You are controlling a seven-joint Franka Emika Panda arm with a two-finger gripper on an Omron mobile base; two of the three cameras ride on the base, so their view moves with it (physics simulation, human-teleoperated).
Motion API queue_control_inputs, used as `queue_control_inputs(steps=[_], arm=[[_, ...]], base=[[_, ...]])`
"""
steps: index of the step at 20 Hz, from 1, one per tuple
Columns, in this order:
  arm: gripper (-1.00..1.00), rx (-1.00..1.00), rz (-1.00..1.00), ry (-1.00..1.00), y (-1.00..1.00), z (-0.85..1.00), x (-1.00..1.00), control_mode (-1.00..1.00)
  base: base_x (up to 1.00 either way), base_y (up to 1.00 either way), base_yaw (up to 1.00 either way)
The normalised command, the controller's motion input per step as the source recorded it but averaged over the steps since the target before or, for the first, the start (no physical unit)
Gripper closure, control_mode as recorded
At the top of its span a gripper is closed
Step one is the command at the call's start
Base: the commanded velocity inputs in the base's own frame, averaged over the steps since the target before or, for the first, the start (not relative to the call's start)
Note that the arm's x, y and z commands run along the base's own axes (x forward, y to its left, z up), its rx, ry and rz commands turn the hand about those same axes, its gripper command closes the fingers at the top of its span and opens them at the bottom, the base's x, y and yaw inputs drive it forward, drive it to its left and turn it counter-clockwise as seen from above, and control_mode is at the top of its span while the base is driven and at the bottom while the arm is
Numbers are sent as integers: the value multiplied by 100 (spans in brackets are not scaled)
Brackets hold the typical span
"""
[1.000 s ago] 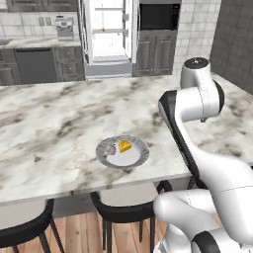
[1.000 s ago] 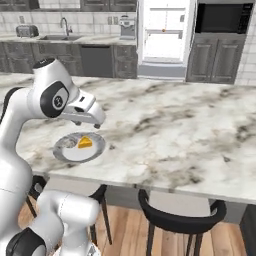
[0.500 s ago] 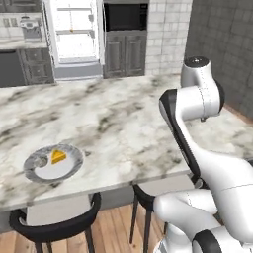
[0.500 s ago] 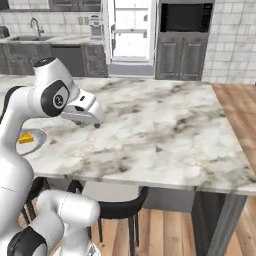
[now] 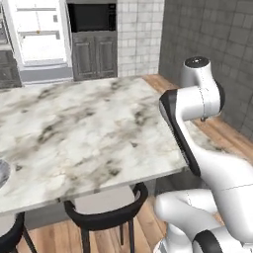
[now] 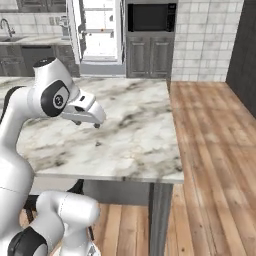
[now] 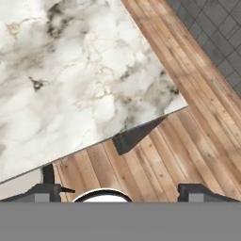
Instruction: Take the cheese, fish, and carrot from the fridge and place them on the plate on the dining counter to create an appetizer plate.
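Note:
The dining counter [image 5: 89, 133] runs across the left base view, and its right end [image 6: 145, 150] shows in the right base view. A grey sliver of the plate [image 5: 2, 173] sits at the far left edge. My gripper [image 6: 87, 124] hangs open above the floor just in front of the counter's near edge, nothing between its fingers. The hand view looks past the open gripper [image 7: 122, 190] onto the counter's corner [image 7: 70, 70] and wooden floor. The open white fridge [image 5: 37, 34] stands at the back, an orange speck [image 6: 102, 30] on one shelf, the carrot. Cheese and fish are out of view.
A black stool [image 5: 106, 212] is tucked under the counter's near edge. A dark oven cabinet [image 5: 94, 39] stands right of the fridge. Wooden floor [image 6: 215, 150] opens beyond the counter's right end, bounded by a dark tiled wall [image 5: 212, 39].
The whole scene has slid left because the base drove to the right along the counter. The plate with the cheese has gone almost out of the left base view. The gripper stays open.

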Motion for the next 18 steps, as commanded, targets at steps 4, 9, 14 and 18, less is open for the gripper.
queue_control_inputs(steps=[4, 9, 14, 18], arm=[[-100, 0, 0, 0, 0, 0, 0, 100], [-100, 0, 0, 0, 0, 0, 0, 100], [-100, 0, 0, 0, 0, 0, 0, 100], [-100, 0, 0, 0, 0, 0, 0, 100]], base=[[0, -100, -9], [23, -100, -1], [50, -100, 6], [72, -100, 22]])
